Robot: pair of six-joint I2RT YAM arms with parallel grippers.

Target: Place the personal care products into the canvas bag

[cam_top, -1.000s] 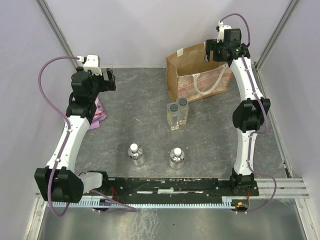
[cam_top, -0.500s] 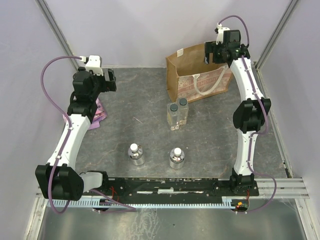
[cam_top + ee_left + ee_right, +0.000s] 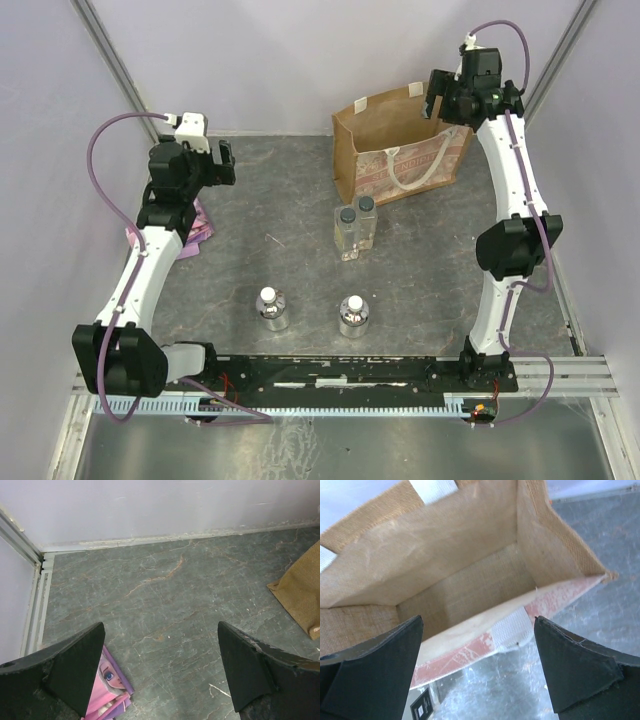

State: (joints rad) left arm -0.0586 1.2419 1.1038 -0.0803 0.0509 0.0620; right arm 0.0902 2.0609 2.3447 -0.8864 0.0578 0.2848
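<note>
Two spread hands — left hand (image 3: pixel 160 625) well apart from bottles (image 3: pixel 355 230), right hand (image 3: pixel 479 619) over canvas bag (image 3: pixel 445 555).

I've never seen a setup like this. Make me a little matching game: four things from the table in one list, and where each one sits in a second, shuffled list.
Things:
1. canvas bag
2. tall clear bottles
3. short silvery bottles
4. pink packet

Places:
A. nearest row, standing apart
B. far left, lying flat
C. centre, side by side
D. far right, standing open

Pairs: 1-D, 2-C, 3-A, 4-B
</note>
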